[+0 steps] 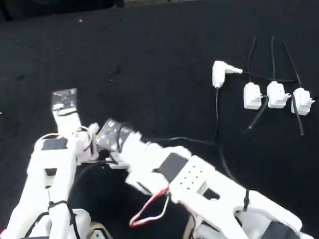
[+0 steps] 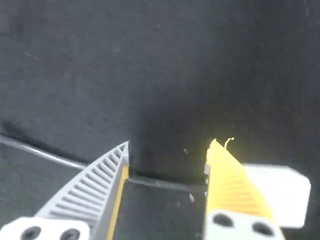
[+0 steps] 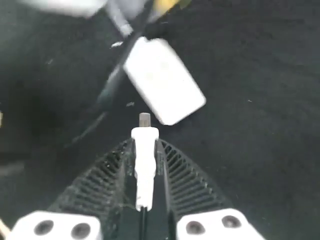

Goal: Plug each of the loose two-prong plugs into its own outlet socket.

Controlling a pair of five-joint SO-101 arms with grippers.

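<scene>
The right end effector [image 3: 145,145] grips a white two-prong plug [image 3: 145,170], prongs close to a white outlet socket [image 3: 165,82] near the tabletop's [image 1: 154,43] left near edge, the left end effector [image 2: 168,147] gapes wide, and another plug [image 1: 219,72] sits in a white socket right of centre.

White plug [image 3: 145,160] pinched in right gripper [image 3: 145,145], prong tip close to white socket block [image 3: 162,82], not touching; second plug [image 1: 218,72] seated in a white socket, black cord, beside row of three white units [image 1: 276,94].
</scene>
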